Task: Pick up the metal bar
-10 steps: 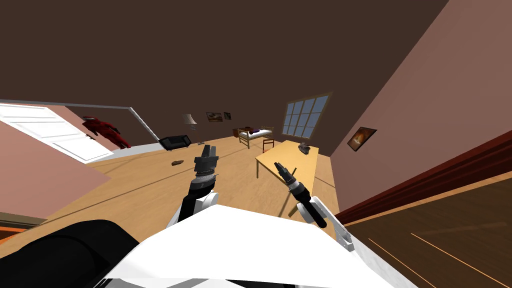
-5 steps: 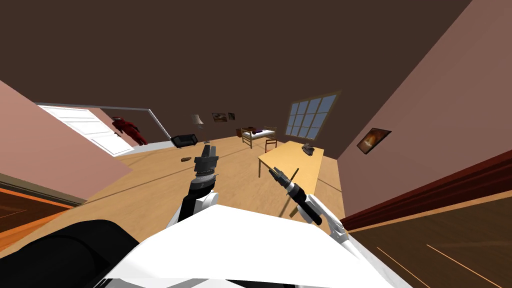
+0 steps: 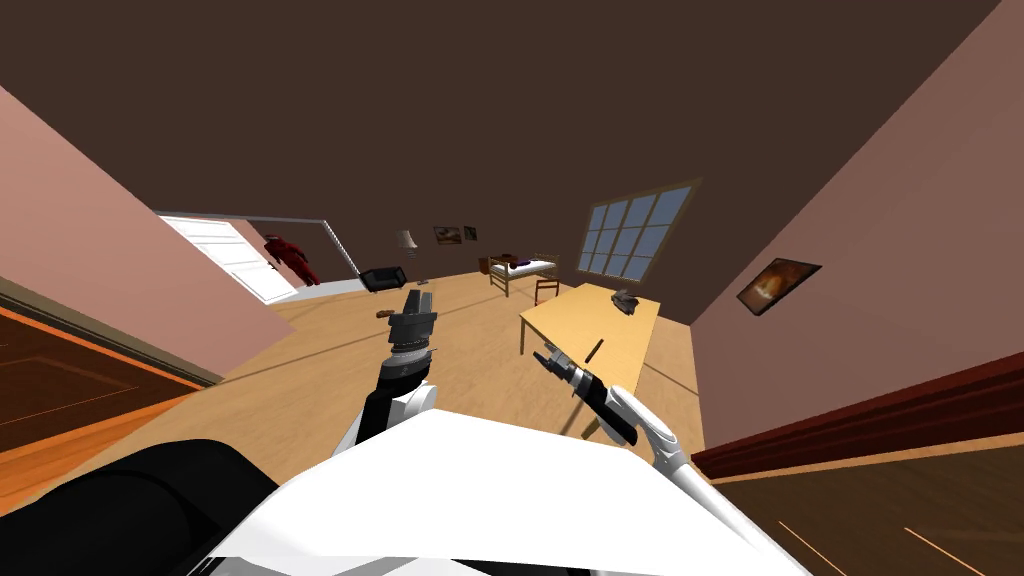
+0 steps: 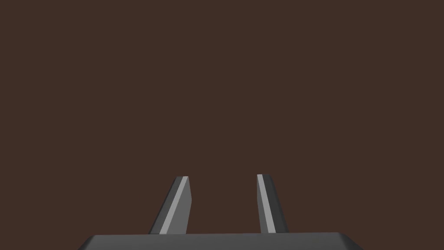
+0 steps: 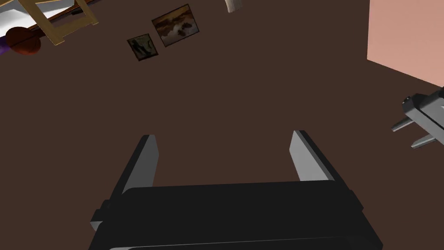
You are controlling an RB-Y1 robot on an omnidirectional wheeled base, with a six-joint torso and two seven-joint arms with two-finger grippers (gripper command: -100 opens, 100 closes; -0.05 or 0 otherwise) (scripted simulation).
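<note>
Head view: slim dark bar (image 3: 594,350) lies on the long light wooden table (image 3: 628,335), near the spread right gripper (image 3: 543,356); left gripper (image 3: 418,297) is spread too.

No text, label, brand, number or sign legible anywhere. Framed picture (image 3: 778,285) beside the table: a blurred orange-brown scene, no lettering. Larger frame (image 5: 175,25) and smaller frame (image 5: 142,47) side by side: dim painted scenes, no words.
</note>
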